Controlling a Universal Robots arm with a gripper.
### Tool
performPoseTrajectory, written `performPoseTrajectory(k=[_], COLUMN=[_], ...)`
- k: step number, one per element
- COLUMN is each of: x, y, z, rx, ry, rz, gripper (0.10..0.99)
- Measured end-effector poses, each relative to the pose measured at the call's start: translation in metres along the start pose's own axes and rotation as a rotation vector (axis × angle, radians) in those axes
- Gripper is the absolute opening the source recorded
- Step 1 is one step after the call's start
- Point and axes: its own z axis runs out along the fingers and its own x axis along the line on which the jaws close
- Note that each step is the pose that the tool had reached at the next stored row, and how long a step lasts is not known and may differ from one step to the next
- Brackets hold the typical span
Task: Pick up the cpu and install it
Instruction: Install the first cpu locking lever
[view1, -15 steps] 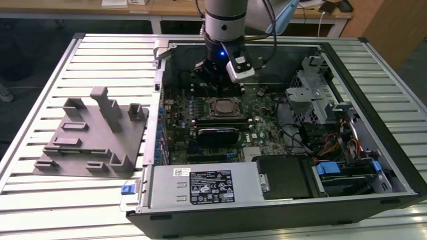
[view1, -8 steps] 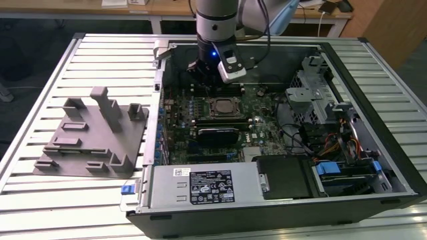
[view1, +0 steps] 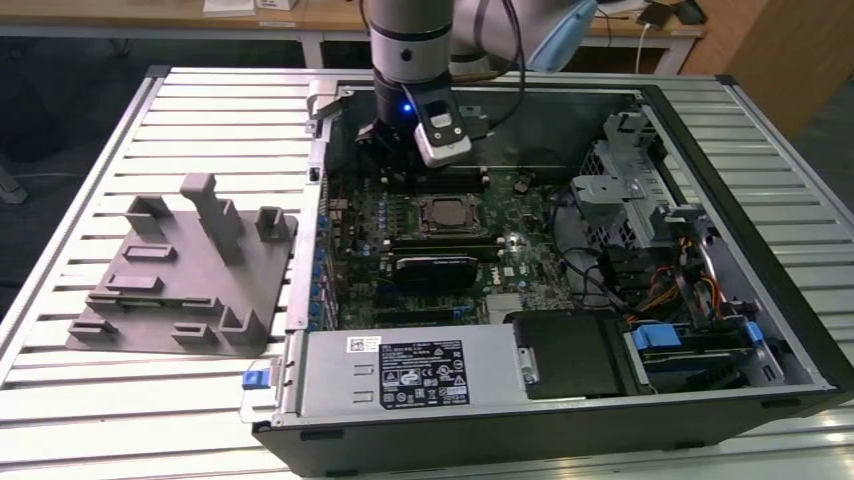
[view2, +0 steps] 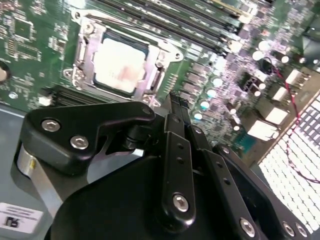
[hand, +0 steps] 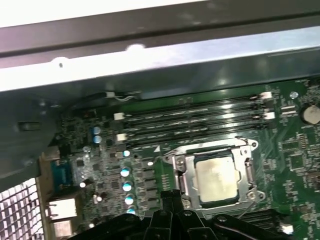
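One small flat square cpu with a pale silver metal top (view2: 120, 67) lies seated inside the one metal-framed square socket (view2: 82, 55) on the green motherboard (view1: 534, 250). The one black tool (view2: 175, 97) hangs above the board just beside that socket, its two thin fingers drawn narrow together with nothing between them. In the first wrist view the cpu (hand: 216, 178) sits close past the tool's tips (hand: 169, 196), with four long black memory slots (hand: 195, 117) running side by side beyond the socket and the grey metal case wall (hand: 160, 65) behind them. The second wrist view adds the tool's black linkage arms with their silver screw heads. The exterior view takes in the wider scene: the one open black computer case (view1: 787, 330) lying on the slatted aluminium surface (view1: 200, 110), one silver power supply box with a white label (view1: 400, 375) at the case's near edge, and one grey moulded fixture with upright posts (view1: 187, 270) standing on the surface at the exterior view's left, well apart from the cpu (view1: 442, 212) and from the tool (view1: 384, 145) above the board.
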Motion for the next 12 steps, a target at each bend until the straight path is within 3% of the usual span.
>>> performPoseTrajectory(k=[5,7,12], x=[0.0101,0.0128,0.0160], y=[-0.0017,-0.0021,-0.0027], z=[0.0000,-0.0001,-0.0003], rx=[0.000,-0.005,-0.048], ry=[0.0001,0.0009,0.0065], rz=[0.000,0.000,0.001], gripper=[0.106,0.106,0.106])
